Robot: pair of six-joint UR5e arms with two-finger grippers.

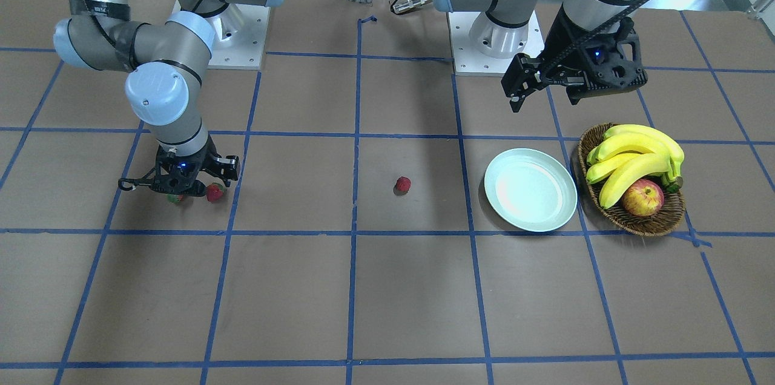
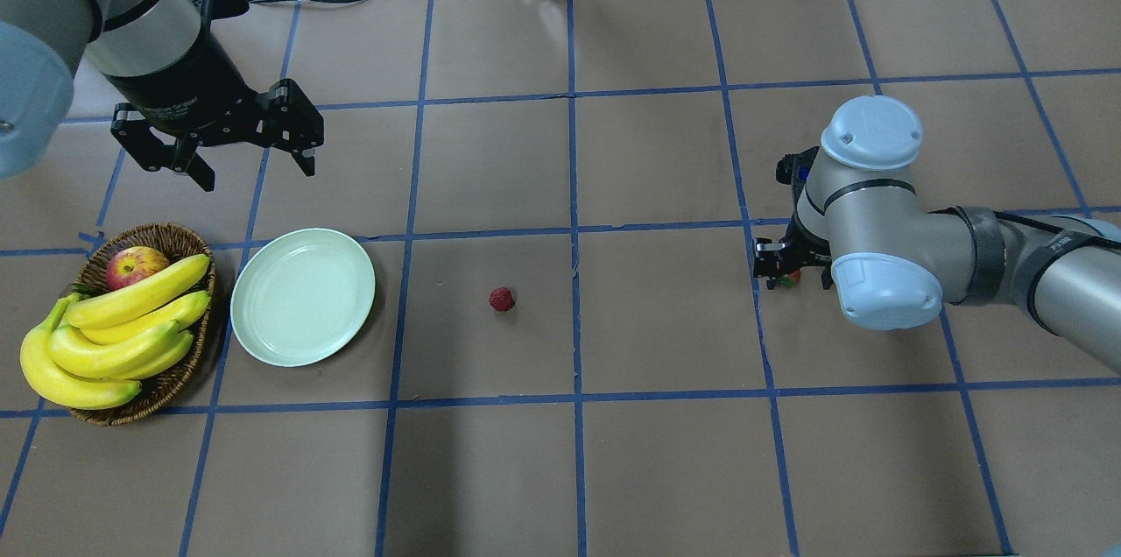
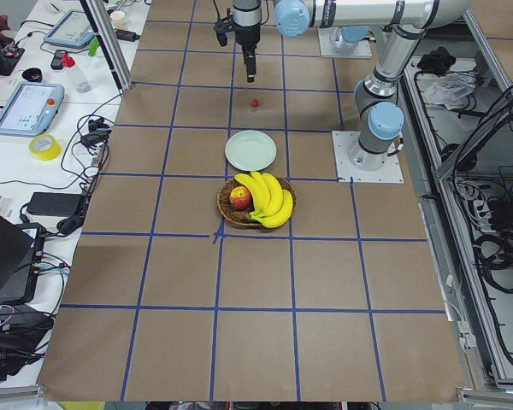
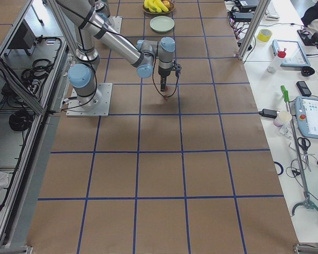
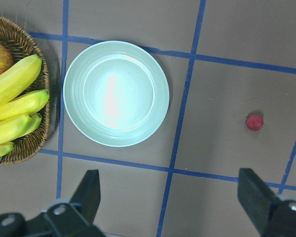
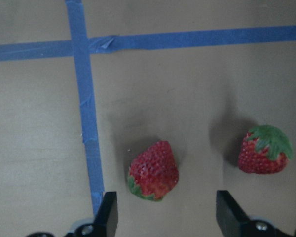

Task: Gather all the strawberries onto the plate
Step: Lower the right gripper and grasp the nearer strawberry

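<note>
Your right hand (image 6: 167, 215) hangs low over the worktop (image 2: 666, 452) with its fingers spread and nothing gripped. In its wrist view the first strawberry (image 6: 154, 170) lies between the two tips, so the hand looks lined up to close on that one. The second strawberry (image 6: 264, 150) lies at about 2 o'clock from it, apart and outside the fingers. I judge the gap wide enough to spare it, but watch the finger on that side as it closes.

From overhead, the lone strawberry (image 2: 502, 299) sits mid-worktop, at 9 o'clock from that pair. The plate (image 2: 303, 295) is further out at 9 o'clock, bare, just beside the basket (image 2: 175, 229) of bananas (image 2: 114, 334) and an apple (image 2: 133, 266).

Your left hand (image 2: 257, 173) hovers released and raised at about 11 o'clock from the plate. Its camera looks down on the plate and the lone berry, probably parked there because that side is its reach. No berry is collected yet, so the task is at its start.
</note>
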